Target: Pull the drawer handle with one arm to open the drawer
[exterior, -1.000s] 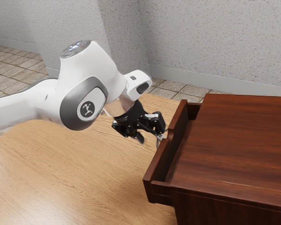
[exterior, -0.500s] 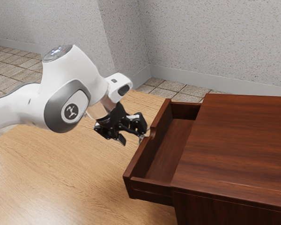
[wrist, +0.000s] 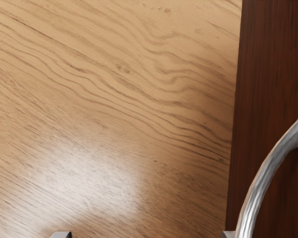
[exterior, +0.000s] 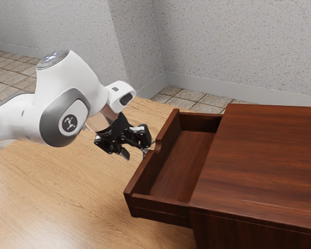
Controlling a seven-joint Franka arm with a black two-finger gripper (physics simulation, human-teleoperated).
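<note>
On the light wooden worktop [exterior: 52,202] the dark cabinet [exterior: 264,155] stands where it was, but its drawer [exterior: 171,168] now reaches far out toward the exterior view's left. A second ago it showed only a narrow gap, and now its whole bare floor is in view. The arm [exterior: 57,114] has drawn back the same way, carrying the tool [exterior: 138,139] just in front of the drawer's front panel. The tool's fingers stand apart, and the curved metal handle [wrist: 268,183] lies against one of them, hooked rather than pinched. I judge the drawer open and the pull nearly done, with little travel left.
</note>
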